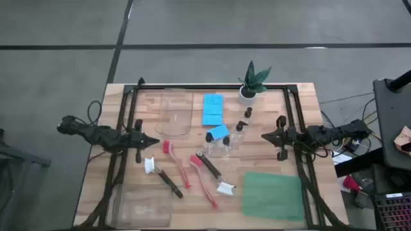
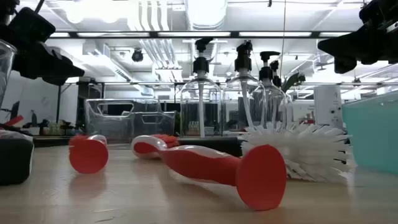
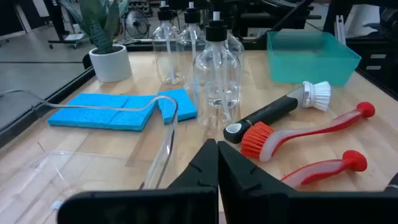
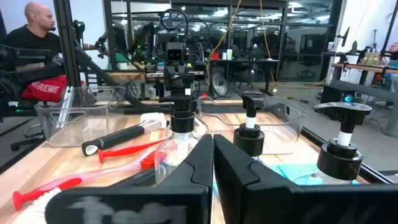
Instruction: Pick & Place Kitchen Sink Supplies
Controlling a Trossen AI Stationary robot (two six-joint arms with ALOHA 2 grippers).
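Both pincers are held closed and empty at the counter's [image 1: 96, 192] sides. The nearest red brush [image 1: 176, 163] is found just right of the left pincer [image 1: 153, 140], its handle running away toward the counter's front edge.

**What the views are failing to show**

In the low view, a black brush handle [image 2: 205, 167] and white bristles are blocking the bases of the clear pump bottles [image 2: 202, 99], and a dark object [image 2: 15, 155] is being cut off by the left edge. From above, the bottles [image 1: 218, 142] are appearing too small to count surely. In the right wrist view, the right gripper [image 4: 213, 163] is hiding one bottle's [image 4: 177, 140] lower body, and the blue sponge [image 4: 298, 173] is showing only as a sliver.
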